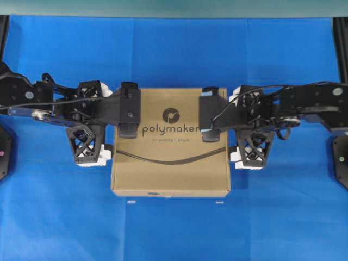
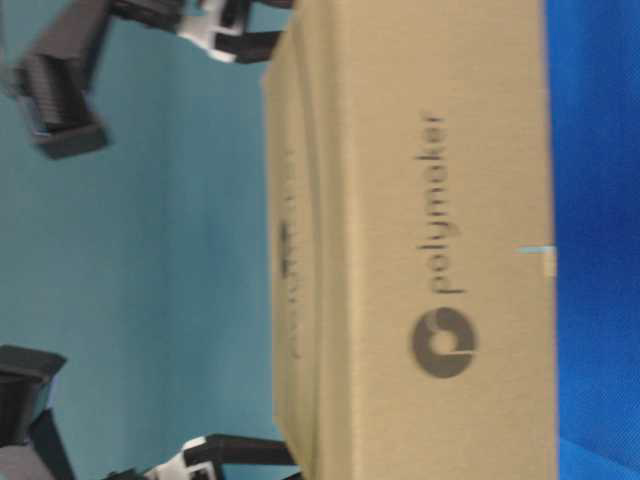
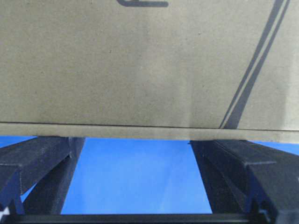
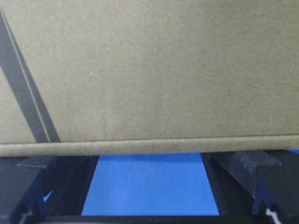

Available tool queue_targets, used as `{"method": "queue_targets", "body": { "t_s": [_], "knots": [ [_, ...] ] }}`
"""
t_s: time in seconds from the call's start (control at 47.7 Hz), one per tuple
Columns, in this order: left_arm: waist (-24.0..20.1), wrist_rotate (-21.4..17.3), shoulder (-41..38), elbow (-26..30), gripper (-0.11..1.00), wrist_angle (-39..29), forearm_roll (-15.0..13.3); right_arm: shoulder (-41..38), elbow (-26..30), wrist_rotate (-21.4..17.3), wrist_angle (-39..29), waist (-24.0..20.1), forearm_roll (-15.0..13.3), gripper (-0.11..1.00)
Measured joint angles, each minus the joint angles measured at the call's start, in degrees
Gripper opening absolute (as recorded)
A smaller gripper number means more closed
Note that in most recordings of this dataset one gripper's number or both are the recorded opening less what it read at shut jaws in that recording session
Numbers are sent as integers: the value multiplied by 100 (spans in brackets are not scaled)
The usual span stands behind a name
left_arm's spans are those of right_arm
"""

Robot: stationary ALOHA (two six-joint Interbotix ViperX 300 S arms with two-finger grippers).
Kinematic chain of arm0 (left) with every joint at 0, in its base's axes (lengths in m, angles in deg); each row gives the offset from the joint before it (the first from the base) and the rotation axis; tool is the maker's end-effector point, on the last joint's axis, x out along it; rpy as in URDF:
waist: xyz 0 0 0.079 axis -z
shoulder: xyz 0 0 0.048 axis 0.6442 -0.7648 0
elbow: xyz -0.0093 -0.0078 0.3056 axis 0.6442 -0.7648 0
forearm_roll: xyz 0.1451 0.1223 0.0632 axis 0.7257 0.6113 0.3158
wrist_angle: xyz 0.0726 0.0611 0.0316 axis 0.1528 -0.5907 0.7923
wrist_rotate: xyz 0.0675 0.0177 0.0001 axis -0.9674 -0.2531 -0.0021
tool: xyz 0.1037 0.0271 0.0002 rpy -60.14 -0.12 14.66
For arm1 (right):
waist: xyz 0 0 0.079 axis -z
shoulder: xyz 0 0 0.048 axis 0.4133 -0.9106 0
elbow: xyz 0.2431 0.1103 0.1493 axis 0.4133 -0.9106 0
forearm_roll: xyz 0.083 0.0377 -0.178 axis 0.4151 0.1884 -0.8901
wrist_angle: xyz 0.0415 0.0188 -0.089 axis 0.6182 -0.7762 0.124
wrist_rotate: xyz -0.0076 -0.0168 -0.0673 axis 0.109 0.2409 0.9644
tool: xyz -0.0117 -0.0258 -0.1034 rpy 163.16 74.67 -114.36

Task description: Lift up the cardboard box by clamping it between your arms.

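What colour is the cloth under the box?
Bright blue cloth, clearest in the overhead view.

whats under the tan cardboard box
Blue cloth surrounds the flat tan cardboard box, and both wrist views show blue below its edges. Whatever lies beneath its middle is covered and cannot be seen.

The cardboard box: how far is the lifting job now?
Done: both arms stand at the cardboard box, the left gripper and right gripper open, fingers at its opposite sides. In hand: holding the box up, clamped between the arms. Left: nothing more to lift; it is off the blue cloth.
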State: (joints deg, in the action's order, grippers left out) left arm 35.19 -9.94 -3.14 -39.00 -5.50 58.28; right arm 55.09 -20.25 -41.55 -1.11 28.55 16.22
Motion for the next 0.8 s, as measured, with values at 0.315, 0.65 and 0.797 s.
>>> {"method": "queue_targets", "body": {
  "t_s": [0.315, 0.65, 0.797],
  "knots": [
    [18, 9, -519, -70, 87, 413, 0, -281, -220, 18, 220, 0, -9, 99],
    [18, 9, -782, -299, 87, 1011, 0, -325, -545, 18, 721, -9, 9, 99],
    [35, 9, -844, -334, 87, 1072, 0, -422, -580, 9, 826, -26, 18, 99]
  ]
}}
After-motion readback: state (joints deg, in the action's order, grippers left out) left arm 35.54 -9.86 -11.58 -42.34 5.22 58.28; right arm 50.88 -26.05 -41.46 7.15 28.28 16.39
